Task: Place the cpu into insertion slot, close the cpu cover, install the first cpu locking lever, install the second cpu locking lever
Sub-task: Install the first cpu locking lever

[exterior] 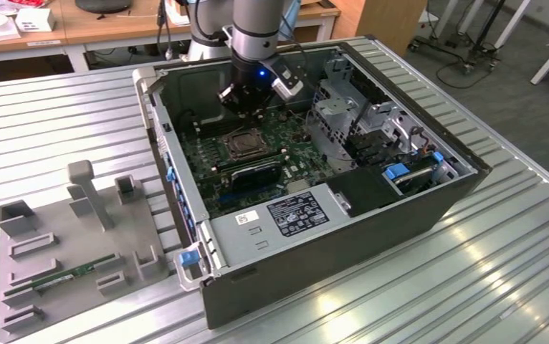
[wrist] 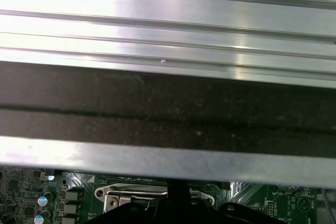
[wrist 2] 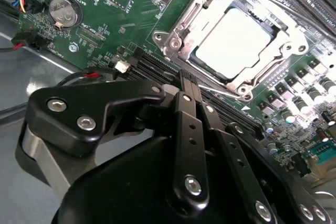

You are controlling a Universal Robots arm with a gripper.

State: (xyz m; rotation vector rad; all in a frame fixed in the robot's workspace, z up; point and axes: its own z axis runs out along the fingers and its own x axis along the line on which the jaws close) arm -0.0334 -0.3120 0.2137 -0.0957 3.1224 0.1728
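- My pincer (exterior: 246, 107) hangs inside the open computer case (exterior: 351, 236), in the upper middle of the exterior view, just above the green circuit board (wrist 2: 121, 19).
- Pincer state: in the second wrist view its fingers (wrist 2: 184, 103) are drawn narrow, tips together, with nothing between them.
- The cpu (wrist 2: 237, 38) lies flat in the insertion slot (exterior: 239, 145), pale face up. I judge it seated.
- The cpu cover (wrist 2: 283, 38) lies down around the cpu, whose face shows through the cut-out. The plate is there to press the chip onto the socket.
- A thin metal rod (wrist 2: 226, 93) runs along the socket edge nearest my pincer, probably a locking lever. I cannot tell whether it is latched.
- My fingertips are near that edge but apart from it. Narrow tips suit pushing a slim rod, in my judgement.
- The case rests on the ribbed metal desk (exterior: 54, 115).
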